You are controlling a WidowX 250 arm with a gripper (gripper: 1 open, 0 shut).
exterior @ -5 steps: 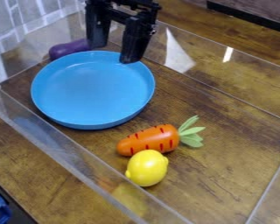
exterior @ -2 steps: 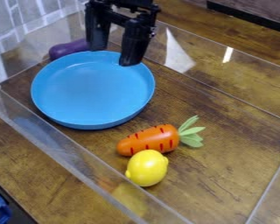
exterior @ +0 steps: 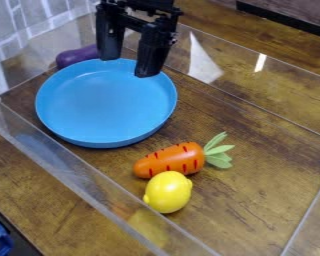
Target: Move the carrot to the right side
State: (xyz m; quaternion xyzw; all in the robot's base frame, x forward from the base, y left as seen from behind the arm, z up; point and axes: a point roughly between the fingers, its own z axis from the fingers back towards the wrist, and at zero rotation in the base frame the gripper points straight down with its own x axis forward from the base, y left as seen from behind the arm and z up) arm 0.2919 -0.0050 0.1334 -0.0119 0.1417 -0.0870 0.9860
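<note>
Lemon [exterior: 168,191], round and yellow, nearest the camera on a dark wooden tabletop [exterior: 256,120], touching the carrot just behind. Orange toy carrot [exterior: 174,159] lying on its side, dark grooves across the body, pale green leafy top pointing right. Taken as landmark from here on. Behind and left of the carrot, close but apart: large blue plate [exterior: 69,125], nothing on it. Beyond the carrot, over the plate's far rim: black gripper [exterior: 131,60], fingers spread wide, pinching nothing, hanging well apart from the carrot. Left of the gripper, farthest from the carrot: purple eggplant [exterior: 77,56], half hidden behind the plate.

Judged as approach step, just begun. Best done by coming toward the camera and down over the carrot's orange body, fingers straddling across its width, clear of the lemon so as not to nudge it; bare tabletop right of the carrot for the drop.

Compared with a second earlier: gripper slightly lower and closer to the camera, equally wide, carrot and lemon unmoved.
</note>
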